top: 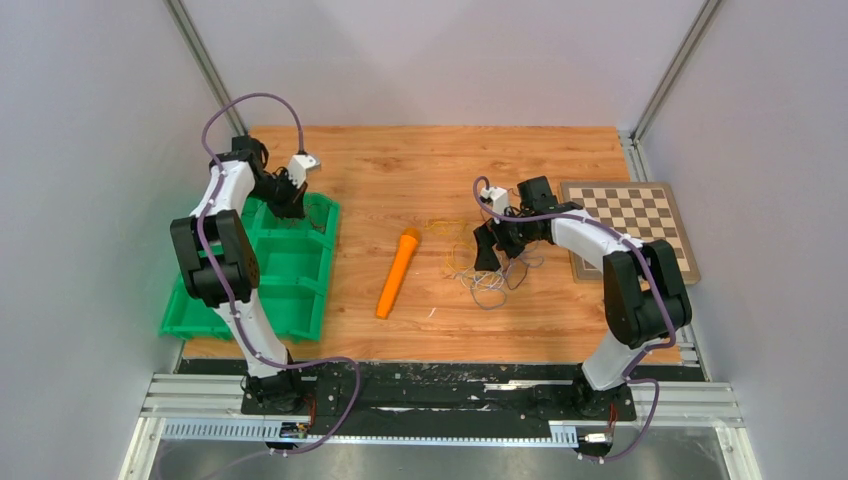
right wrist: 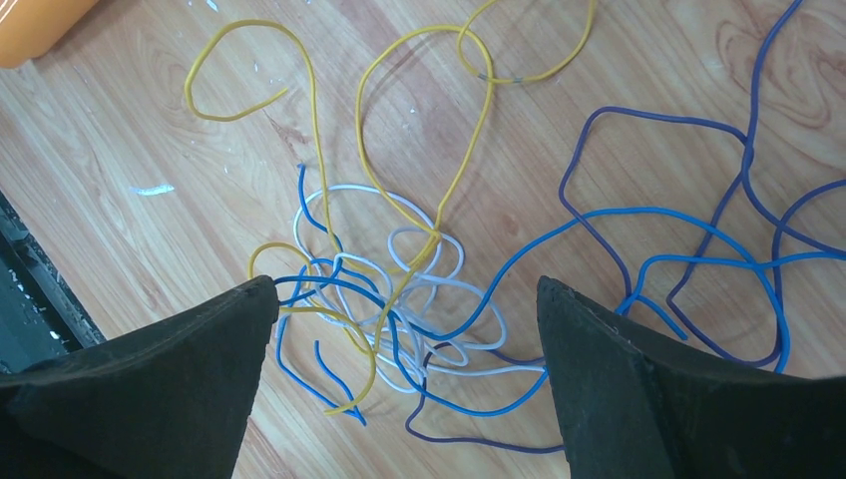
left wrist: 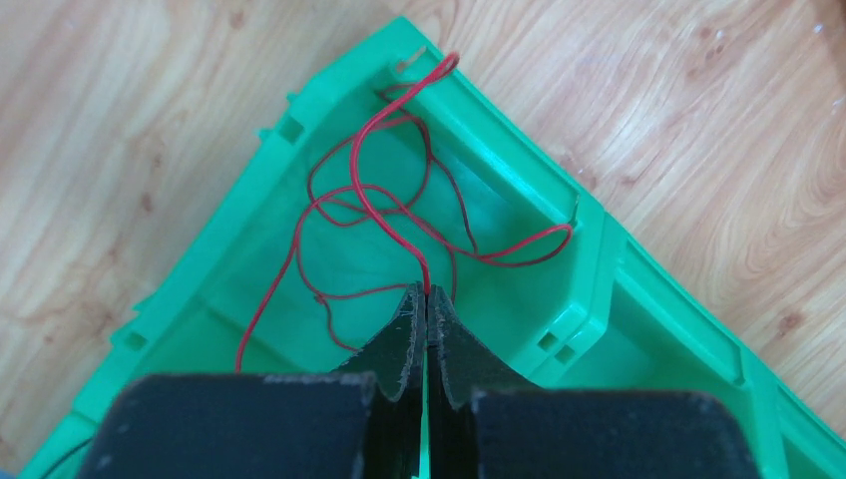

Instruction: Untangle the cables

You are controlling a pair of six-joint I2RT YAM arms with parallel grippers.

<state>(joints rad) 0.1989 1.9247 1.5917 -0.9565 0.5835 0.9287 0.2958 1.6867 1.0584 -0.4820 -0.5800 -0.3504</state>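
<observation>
Over the back right compartment of the green tray (left wrist: 519, 170), my left gripper (left wrist: 427, 291) is shut on a thin red cable (left wrist: 359, 190). The rest of that cable loops inside the compartment and over its far corner. The top view shows this gripper (top: 290, 200) at the tray (top: 300, 300). My right gripper (right wrist: 409, 284) hangs open over a tangle on the wood, its fingers either side of the knot. In the tangle are a yellow cable (right wrist: 469, 150), a white one (right wrist: 344, 190), a blue one (right wrist: 619, 215) and a purple one (right wrist: 589, 125). From above, the tangle (top: 487, 285) lies under the right gripper (top: 500, 262).
An orange toy microphone lies on the wood between the tray and the tangle; its end shows at the right wrist view's top left (right wrist: 35, 25). A chessboard (top: 630, 225) sits at the right edge. White walls close in the back and sides.
</observation>
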